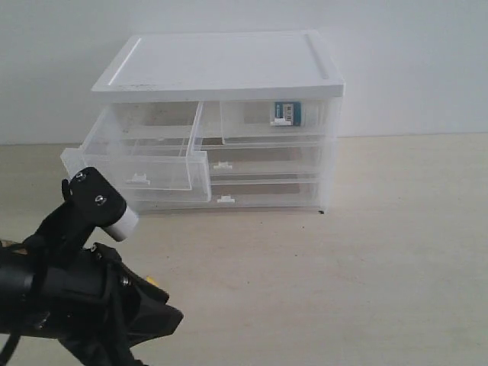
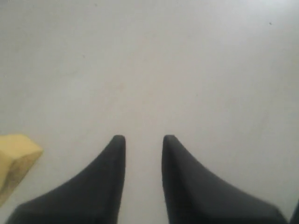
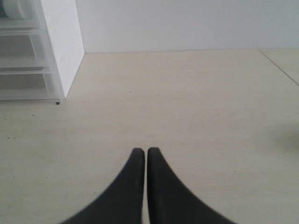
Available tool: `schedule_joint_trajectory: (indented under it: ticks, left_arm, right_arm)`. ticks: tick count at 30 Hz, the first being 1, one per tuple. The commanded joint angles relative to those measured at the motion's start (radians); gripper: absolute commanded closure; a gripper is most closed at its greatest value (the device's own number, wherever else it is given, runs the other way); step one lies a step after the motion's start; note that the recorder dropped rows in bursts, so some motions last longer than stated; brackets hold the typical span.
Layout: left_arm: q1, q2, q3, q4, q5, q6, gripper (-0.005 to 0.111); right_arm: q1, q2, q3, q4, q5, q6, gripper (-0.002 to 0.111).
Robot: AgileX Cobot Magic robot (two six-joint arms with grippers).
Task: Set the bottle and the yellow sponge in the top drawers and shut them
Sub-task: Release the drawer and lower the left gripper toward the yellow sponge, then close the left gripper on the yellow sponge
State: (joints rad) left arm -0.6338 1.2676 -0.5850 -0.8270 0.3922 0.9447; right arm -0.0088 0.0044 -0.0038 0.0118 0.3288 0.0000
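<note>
Yellow sponge (image 2: 16, 156) lies on the bench (image 2: 149, 70) at about 6 o'clock from the open top drawer (image 1: 137, 156), just outside the left fingers (image 2: 105, 186), which stand slightly apart, empty; right fingers (image 3: 133, 186) pressed together. Probably light, squashy: pinch its flat faces.

Holding the bottle (image 1: 288, 113) in the right top drawer (image 1: 245, 123).
Sticking the left top drawer (image 1: 152, 162) out forward over the counter (image 1: 381, 252).

Top-left drawer (image 1: 137, 164): pulled out, open-topped; you can enter from overhead.
Top-right drawer (image 1: 255, 128): shut, bottle (image 1: 288, 112) inside.
Cabinet (image 1: 221, 65): blocks the rear.
Table (image 1: 396, 244) right of it: you pass freely.
Left arm (image 1: 69, 290): crowds the near-left corner.
Sponge (image 2: 14, 156): just beside the left gripper (image 2: 144, 137).
</note>
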Motion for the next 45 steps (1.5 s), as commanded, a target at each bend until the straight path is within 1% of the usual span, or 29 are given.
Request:
schedule_joint_trajectory:
  ticks: [1, 2, 4, 7, 8, 10, 13, 14, 16, 18, 21, 25, 30, 32, 33, 34, 35, 36, 37, 38, 41, 45]
  left_arm:
    - [0.114, -0.005, -0.075, 0.115, 0.276, -0.047, 0.086]
    - [0.132, -0.005, -0.093, 0.16, 0.318, -0.05, 0.083]
    - [0.162, -0.005, -0.121, 0.264, 0.383, -0.052, 0.072]
    - [0.185, -0.005, -0.133, 0.428, 0.433, -0.01, 0.052]
    - [0.185, -0.005, -0.133, 0.491, 0.435, 0.009, 0.049]
    - [0.185, -0.005, -0.133, 0.587, 0.398, 0.043, 0.044]
    - [0.185, -0.005, -0.133, 0.653, 0.256, 0.092, 0.044]
    - [0.185, -0.005, -0.133, 0.653, 0.234, 0.071, 0.044]
    - [0.185, -0.005, -0.133, 0.593, 0.236, 0.02, 0.044]
    - [0.185, 0.004, -0.133, 0.554, 0.222, 0.054, 0.044]
    - [0.185, 0.044, -0.133, 0.554, 0.217, 0.1, 0.044]
    - [0.185, 0.139, -0.14, 0.554, 0.217, 0.187, 0.044]
    - [0.188, 0.238, -0.2, 0.526, 0.217, 0.2, 0.044]
    - [0.212, 0.29, -0.232, 0.453, 0.217, 0.267, 0.044]
    - [0.246, 0.323, -0.242, 0.389, 0.217, 0.338, 0.043]
    - [0.261, 0.339, -0.247, 0.368, 0.217, 0.373, 0.042]
    - [0.291, 0.368, -0.253, 0.309, 0.215, 0.451, 0.041]
    - [0.3, 0.378, -0.253, 0.272, 0.213, 0.486, 0.04]
    - [0.309, 0.395, -0.253, 0.195, 0.204, 0.593, 0.038]
    - [0.312, 0.411, -0.253, 0.161, 0.203, 0.661, 0.035]
    - [0.316, 0.437, -0.253, 0.157, 0.155, 0.678, 0.029]
    - [0.351, 0.471, -0.259, 0.157, 0.136, 0.678, 0.029]
  right_arm:
    - [-0.002, -0.004, 0.004, 0.001, -0.007, 0.0, 0.108]
    - [-0.002, -0.004, 0.004, 0.001, -0.007, 0.0, 0.108]
    - [-0.002, -0.004, 0.004, 0.001, -0.007, 0.0, 0.108]
    - [-0.002, -0.004, 0.004, 0.001, -0.007, 0.0, 0.108]
    - [-0.002, -0.004, 0.004, 0.001, -0.007, 0.0, 0.108]
    - [-0.002, -0.004, 0.004, 0.001, -0.007, 0.0, 0.108]
    - [-0.002, -0.004, 0.004, 0.001, -0.007, 0.0, 0.108]
    - [-0.002, -0.004, 0.004, 0.001, -0.007, 0.0, 0.108]
    - [-0.002, -0.004, 0.004, 0.001, -0.007, 0.0, 0.108]
    - [-0.002, -0.004, 0.004, 0.001, -0.007, 0.0, 0.108]
    - [-0.002, -0.004, 0.004, 0.001, -0.007, 0.0, 0.108]
    - [-0.002, -0.004, 0.004, 0.001, -0.007, 0.0, 0.108]
    - [-0.002, -0.004, 0.004, 0.001, -0.007, 0.0, 0.108]
    - [-0.002, -0.004, 0.004, 0.001, -0.007, 0.0, 0.108]
    - [-0.002, -0.004, 0.004, 0.001, -0.007, 0.0, 0.108]
    - [-0.002, -0.004, 0.004, 0.001, -0.007, 0.0, 0.108]
    - [-0.002, -0.004, 0.004, 0.001, -0.007, 0.0, 0.108]
    - [-0.002, -0.004, 0.004, 0.001, -0.007, 0.0, 0.108]
    - [-0.002, -0.004, 0.004, 0.001, -0.007, 0.0, 0.108]
    - [-0.002, -0.004, 0.004, 0.001, -0.007, 0.0, 0.108]
    - [-0.002, -0.004, 0.004, 0.001, -0.007, 0.0, 0.108]
    - [-0.002, -0.004, 0.004, 0.001, -0.007, 0.0, 0.108]
